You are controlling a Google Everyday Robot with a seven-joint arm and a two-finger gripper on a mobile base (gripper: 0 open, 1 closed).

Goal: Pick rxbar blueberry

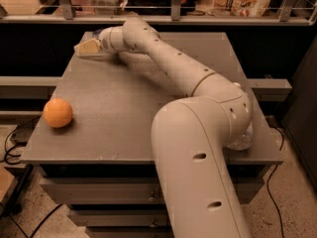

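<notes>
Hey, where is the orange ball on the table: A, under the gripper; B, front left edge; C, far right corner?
B: the orange ball sits by the table's front left edge, while the gripper is at the far left corner.

lab or office space: grey drawer table [124, 103], speckled floor [292, 202], railing [208, 19] behind; gripper [85, 47] at table's far-left corner.

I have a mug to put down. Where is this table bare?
Bare: mid table, between the ball and the arm; also the far right corner beyond the arm. Crowded: the far left corner, where the gripper sits, and the right front edge by the bottle.
</notes>
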